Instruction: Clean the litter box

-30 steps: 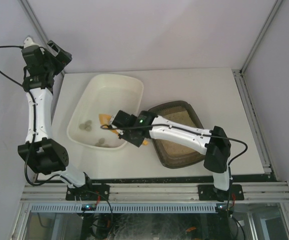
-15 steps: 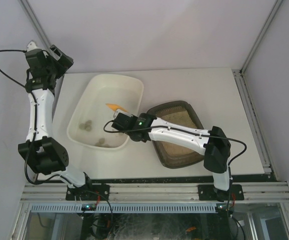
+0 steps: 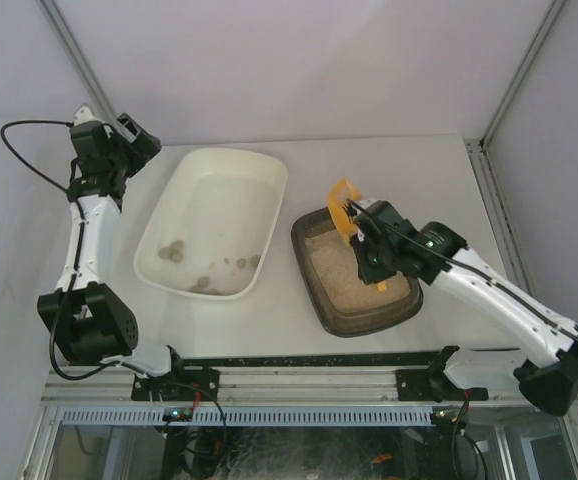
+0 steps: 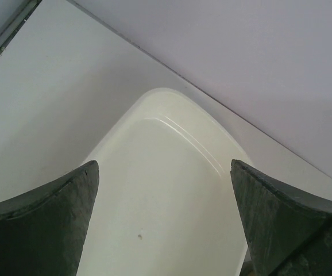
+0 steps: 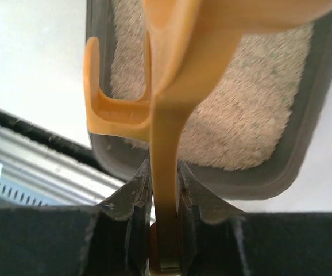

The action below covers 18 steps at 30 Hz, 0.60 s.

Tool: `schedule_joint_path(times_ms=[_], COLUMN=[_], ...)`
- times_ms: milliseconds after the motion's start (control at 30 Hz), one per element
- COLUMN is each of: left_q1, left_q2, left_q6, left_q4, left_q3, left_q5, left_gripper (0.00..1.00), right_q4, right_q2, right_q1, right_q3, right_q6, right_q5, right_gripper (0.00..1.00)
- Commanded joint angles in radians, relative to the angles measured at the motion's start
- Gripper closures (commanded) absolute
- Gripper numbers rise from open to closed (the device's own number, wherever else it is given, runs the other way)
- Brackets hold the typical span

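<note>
The litter box (image 3: pixel 365 328) is a dark tray with pale sandy litter (image 3: pixel 341 278), right of centre on the table. It also shows in the right wrist view (image 5: pixel 304 138). My right gripper (image 3: pixel 366 243) hangs over it, shut on the handle of an orange scoop (image 3: pixel 343 203), whose head is above the tray's far rim. In the right wrist view the gripper (image 5: pixel 165 172) clamps the scoop's handle (image 5: pixel 169 115) over the litter. My left gripper (image 3: pixel 135 135) is open and empty at the far left, above the table's back corner. In the left wrist view it (image 4: pixel 163 218) looks down on the white tub.
A large white tub (image 3: pixel 259 180) stands left of the litter box, with several grey clumps (image 3: pixel 173 251) on its floor. It shows in the lower middle of the left wrist view (image 4: pixel 172 190). A metal rail (image 3: pixel 309 385) runs along the table's near edge.
My right arm swung right with the scoop, from over the white tub to over the litter box. My left gripper shifted a little right and lower.
</note>
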<state>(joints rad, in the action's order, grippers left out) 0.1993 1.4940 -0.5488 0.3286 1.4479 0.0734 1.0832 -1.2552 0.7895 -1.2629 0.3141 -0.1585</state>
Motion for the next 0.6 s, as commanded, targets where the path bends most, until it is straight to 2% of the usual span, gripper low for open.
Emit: schedule_joint_path(times_ms=[0,233,567], left_q1=[-0.019,-0.056,-0.1], left_q2=[-0.036,-0.053,-0.097], left_q6=[-0.001,0.037,0.046], left_q4=[-0.062,-0.062,-0.06], left_q3=[-0.037,-0.069,-0.155], left_q5=[-0.028,0.012,-0.013], left_gripper=[0.0,0.0,0.0], right_q4=[-0.012,-0.09,-0.184], right_q2=[0.046,0.027,-0.001], right_q1=[-0.043,-0.108,-0.121], right_q3=[0.107,0.225,0.337], right_q6=[0.091,0.08,0.079], right_q5=[0.184,0.262,0.287], right_gripper=[1.0,1.0,1.0])
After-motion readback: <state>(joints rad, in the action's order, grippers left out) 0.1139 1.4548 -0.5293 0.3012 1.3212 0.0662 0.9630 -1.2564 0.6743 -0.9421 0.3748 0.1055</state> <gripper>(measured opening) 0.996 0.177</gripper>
